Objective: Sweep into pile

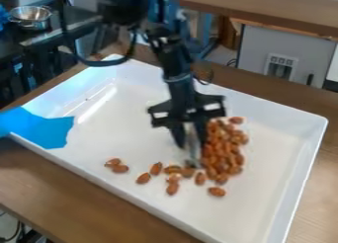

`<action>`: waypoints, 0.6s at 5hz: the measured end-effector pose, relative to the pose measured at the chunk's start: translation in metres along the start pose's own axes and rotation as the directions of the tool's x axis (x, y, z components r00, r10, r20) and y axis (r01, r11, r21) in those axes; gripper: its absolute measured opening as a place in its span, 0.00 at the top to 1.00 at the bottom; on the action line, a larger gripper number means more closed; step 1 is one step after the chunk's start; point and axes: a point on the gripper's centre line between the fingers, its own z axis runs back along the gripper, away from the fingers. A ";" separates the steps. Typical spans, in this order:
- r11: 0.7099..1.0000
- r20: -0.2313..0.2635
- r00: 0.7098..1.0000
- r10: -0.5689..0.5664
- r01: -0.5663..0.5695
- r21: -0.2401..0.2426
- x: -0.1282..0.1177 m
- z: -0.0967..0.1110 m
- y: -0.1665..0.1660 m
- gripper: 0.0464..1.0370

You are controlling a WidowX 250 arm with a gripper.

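Observation:
The black gripper (190,147) hangs down over the middle of the white tray, at the left side of the main heap of brown nuts (221,150). A narrow grey strip (192,141) shows at its lower end; I cannot tell whether it is a held tool. The heap is a long, dense band running from beside the gripper toward the near side. Several loose nuts (173,178) lie in a scattered row below and left of the gripper. Farther left is a small cluster of nuts (117,166), and a single nut (216,191) lies just nearer than the heap.
Raised walls surround the white tray (277,131), which stands on a brown wooden table (99,200). Blue material (43,127) covers part of the tray's left rim and reaches inside. A metal bowl (30,17) stands on a dark surface at the back left.

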 end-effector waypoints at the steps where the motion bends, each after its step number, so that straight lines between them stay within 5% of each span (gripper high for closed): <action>1: 1.000 -0.015 1.000 -0.015 0.015 -0.018 -0.005 -0.005 -0.026 0.67; 3: 0.998 -0.035 0.999 -0.015 0.012 -0.058 -0.009 0.004 -0.064 0.67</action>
